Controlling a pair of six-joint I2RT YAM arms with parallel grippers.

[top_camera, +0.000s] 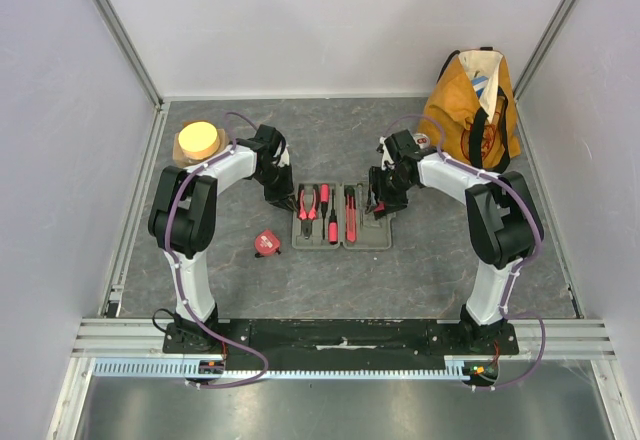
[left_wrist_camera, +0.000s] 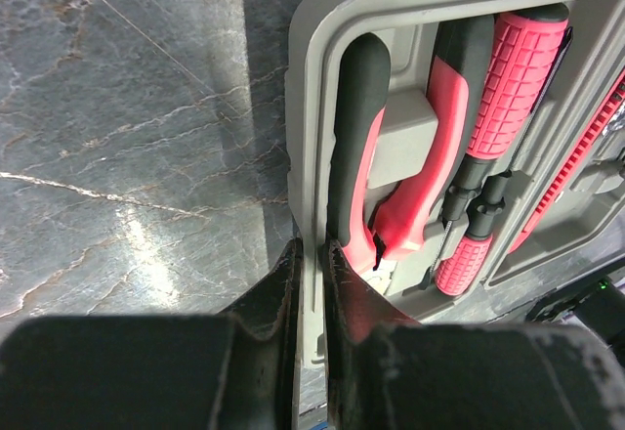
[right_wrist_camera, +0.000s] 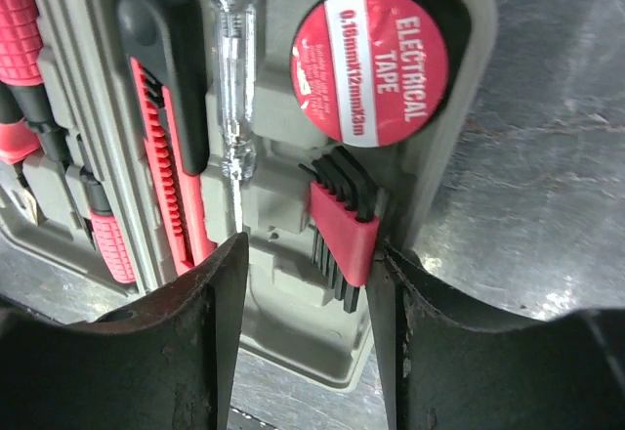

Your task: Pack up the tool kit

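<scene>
Left gripper (left_wrist_camera: 312, 259) nips the rim of the case (left_wrist_camera: 305, 107); right gripper (right_wrist_camera: 308, 259) gapes wide astride the hex keys (right_wrist_camera: 344, 217), seemingly holding nothing.

**Top view.** I get even, diffuse light from above. The white walls (top_camera: 330, 20) read bright, and the arms (top_camera: 190, 210) throw only soft, short shadows on the grey table (top_camera: 430, 260).

**Left wrist view.** A pale glare patch lies on the table and a dark shadow band runs beside the case (left_wrist_camera: 312, 107). The left gripper's fingers (left_wrist_camera: 273, 313) are blurred (too near for focus).

**Right wrist view.** The tape label (right_wrist_camera: 371, 64) is sharp. The right gripper's fingers (right_wrist_camera: 195, 332) are dark and soft, with glare on the table at right.
</scene>
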